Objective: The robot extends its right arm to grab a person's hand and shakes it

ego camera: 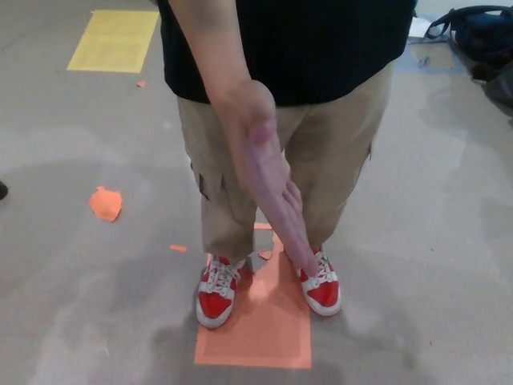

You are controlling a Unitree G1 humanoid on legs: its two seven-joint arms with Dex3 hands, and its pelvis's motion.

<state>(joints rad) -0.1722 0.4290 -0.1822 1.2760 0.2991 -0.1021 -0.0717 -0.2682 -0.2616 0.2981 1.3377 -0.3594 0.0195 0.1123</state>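
Observation:
A person stands right in front of me in a black shirt (321, 40), tan cargo trousers (337, 160) and red and white shoes (218, 293). The person's hand (276, 188) reaches out toward me in the middle of the head view, flat and edge-on, fingers together and pointing down. No part of my arms or hands shows in this view.
The person stands on an orange floor mat (260, 329). An orange scrap (106, 203) lies on the grey floor at the left. A yellow floor marking (114, 40) is at the far left, and a dark bag (481, 36) at the far right.

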